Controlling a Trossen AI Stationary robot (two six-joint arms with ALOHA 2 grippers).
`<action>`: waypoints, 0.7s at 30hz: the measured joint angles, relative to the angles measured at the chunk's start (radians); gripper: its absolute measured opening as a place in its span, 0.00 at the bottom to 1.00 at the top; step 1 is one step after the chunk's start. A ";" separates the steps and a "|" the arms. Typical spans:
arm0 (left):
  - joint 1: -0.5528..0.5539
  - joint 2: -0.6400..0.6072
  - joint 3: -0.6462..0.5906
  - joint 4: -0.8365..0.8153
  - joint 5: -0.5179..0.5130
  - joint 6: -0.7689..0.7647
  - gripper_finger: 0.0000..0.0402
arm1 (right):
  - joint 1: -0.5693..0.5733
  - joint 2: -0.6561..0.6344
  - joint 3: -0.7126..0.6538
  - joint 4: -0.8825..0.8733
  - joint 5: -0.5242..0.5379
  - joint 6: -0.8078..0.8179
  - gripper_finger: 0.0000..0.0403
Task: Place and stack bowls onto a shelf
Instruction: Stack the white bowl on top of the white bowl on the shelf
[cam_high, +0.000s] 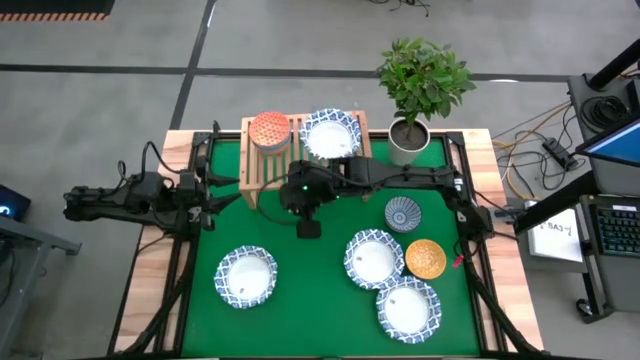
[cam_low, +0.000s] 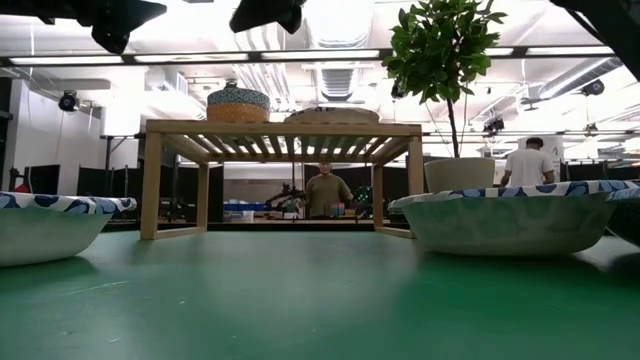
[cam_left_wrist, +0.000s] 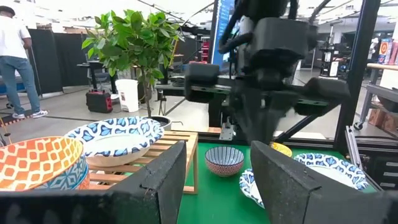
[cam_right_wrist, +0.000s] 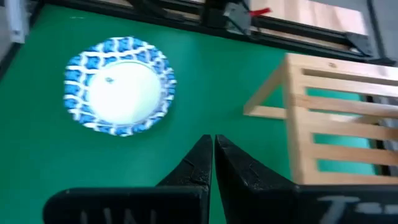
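Observation:
The light-wood shelf (cam_high: 300, 155) stands at the table's far edge. On its slats sit an orange-red bowl (cam_high: 270, 130) and a white blue-rimmed bowl (cam_high: 330, 133). Three more white bowls (cam_high: 247, 277) (cam_high: 374, 258) (cam_high: 408, 308), a blue-grey patterned bowl (cam_high: 403, 213) and a golden yellow bowl (cam_high: 425, 259) rest on the green mat. My right gripper (cam_right_wrist: 214, 155) is shut and empty, pointing down at the mat just in front of the shelf (cam_right_wrist: 336, 118). My left gripper (cam_left_wrist: 217, 180) is open and empty at the table's left, facing the shelf. No separate light blue bowl shows.
A potted plant in a white pot (cam_high: 408, 140) stands at the shelf's right end. My right arm (cam_high: 400, 180) stretches across the mat in front of the shelf. Bare green mat (cam_high: 310, 300) lies between the near-left bowl and the right group. People stand in the room behind.

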 joint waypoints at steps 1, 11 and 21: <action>0.000 0.000 0.000 0.000 0.000 0.000 0.41 | 0.005 -0.002 -0.005 0.003 -0.005 0.004 0.02; 0.000 0.000 0.000 0.000 0.000 0.000 0.41 | 0.036 -0.050 -0.163 0.054 -0.010 0.047 0.02; 0.000 0.001 0.000 0.002 0.000 0.000 0.41 | 0.054 -0.316 -0.623 0.299 0.069 0.167 0.02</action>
